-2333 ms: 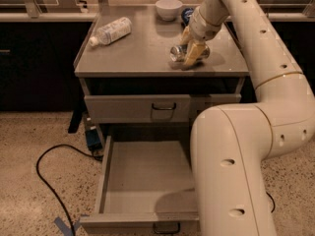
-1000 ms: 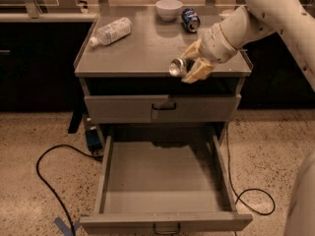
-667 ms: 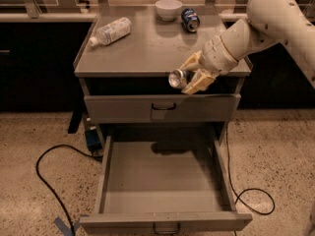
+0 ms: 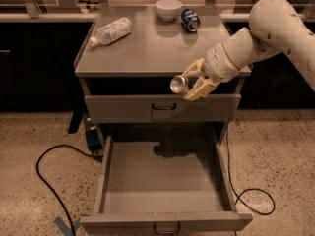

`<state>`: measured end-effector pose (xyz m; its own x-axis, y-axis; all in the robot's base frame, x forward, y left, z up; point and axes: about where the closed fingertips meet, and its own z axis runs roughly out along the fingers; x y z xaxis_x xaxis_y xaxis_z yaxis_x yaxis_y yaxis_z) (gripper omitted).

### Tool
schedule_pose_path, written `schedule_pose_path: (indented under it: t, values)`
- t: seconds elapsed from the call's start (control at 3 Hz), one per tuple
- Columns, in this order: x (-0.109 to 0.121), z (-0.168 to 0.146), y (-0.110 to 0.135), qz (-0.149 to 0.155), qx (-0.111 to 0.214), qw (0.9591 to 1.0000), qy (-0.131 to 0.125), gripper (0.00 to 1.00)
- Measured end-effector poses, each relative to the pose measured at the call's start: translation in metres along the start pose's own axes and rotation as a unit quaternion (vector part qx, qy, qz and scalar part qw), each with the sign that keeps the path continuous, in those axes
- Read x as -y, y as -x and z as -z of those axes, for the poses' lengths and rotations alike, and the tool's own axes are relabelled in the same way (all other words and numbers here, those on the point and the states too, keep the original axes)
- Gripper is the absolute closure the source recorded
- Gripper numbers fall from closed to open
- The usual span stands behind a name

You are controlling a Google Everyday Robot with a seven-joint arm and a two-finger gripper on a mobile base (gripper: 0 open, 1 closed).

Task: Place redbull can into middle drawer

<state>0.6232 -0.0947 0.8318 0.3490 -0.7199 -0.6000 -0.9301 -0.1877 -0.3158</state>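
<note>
My gripper is shut on the redbull can, a slim silver can held on its side with its shiny top facing the camera. It hangs in the air in front of the cabinet's upper drawer, above the back part of the middle drawer. That drawer is pulled wide out and its flat grey floor is bare. Its small loop handle shows at the bottom edge. The arm comes in from the upper right.
On the cabinet top lie a clear plastic bottle, a white bowl and a stubby dark-blue can. The upper drawer is shut. A black cable loops on the floor at the left, another at the right.
The gripper has carried the can off the cabinet top, forward and down past its front edge, over the open drawer. The arm has swung away to the right.
</note>
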Motion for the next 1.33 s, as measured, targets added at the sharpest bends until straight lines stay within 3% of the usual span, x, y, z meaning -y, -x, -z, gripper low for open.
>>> schedule_pose_path:
  t: [0.33,0.67,1.0,1.33]
  values:
    - [-0.026,-0.018,-0.015,-0.017,0.020,0.9996,0.007,1.00]
    - [-0.061,-0.032,-0.032,-0.029,0.020,0.9991,0.024,1.00]
    - [-0.097,-0.054,-0.045,-0.035,0.020,0.9977,0.055,1.00]
    - [-0.118,-0.068,-0.055,-0.043,0.018,0.9962,0.074,1.00]
